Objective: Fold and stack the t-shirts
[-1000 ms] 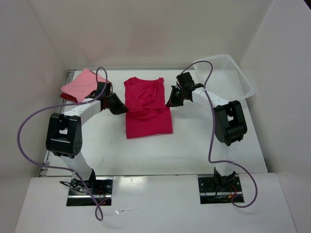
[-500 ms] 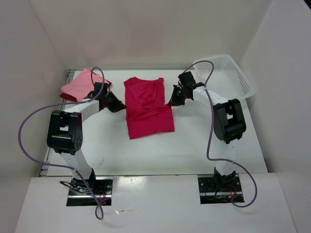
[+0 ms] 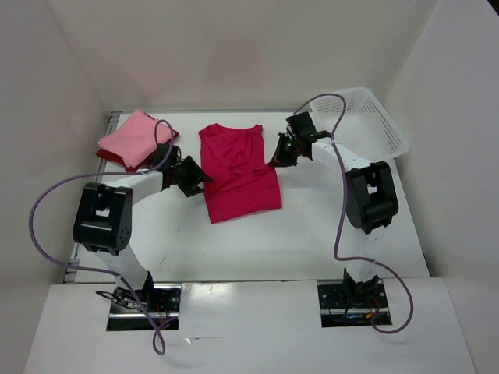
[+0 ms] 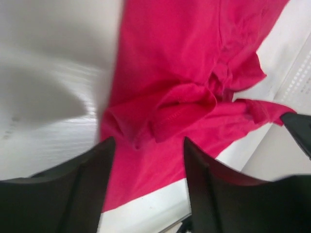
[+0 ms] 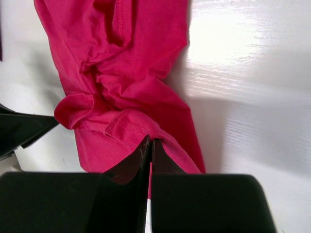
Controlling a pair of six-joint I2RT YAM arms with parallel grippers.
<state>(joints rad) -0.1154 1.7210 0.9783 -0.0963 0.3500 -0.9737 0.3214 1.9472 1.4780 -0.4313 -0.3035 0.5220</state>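
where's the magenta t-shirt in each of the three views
Top external: magenta-crimson cloth t-shirt lies mid-table between the arms.
Left wrist: t-shirt fills centre and upper right.
Right wrist: t-shirt runs from upper left to bottom centre.
Shared landmark: black right pincer at the shirt's edge, seen at the left wrist view's right border, bottom centre in its own.

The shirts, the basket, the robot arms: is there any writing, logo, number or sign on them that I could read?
None: no word, logo or number can be read in any view.
The magenta shirt, the pink shirt and the dark red shirt under it look plain.
The basket shows no label.
The left arm and right arm show no legible marking; anything finer is too small to tell.
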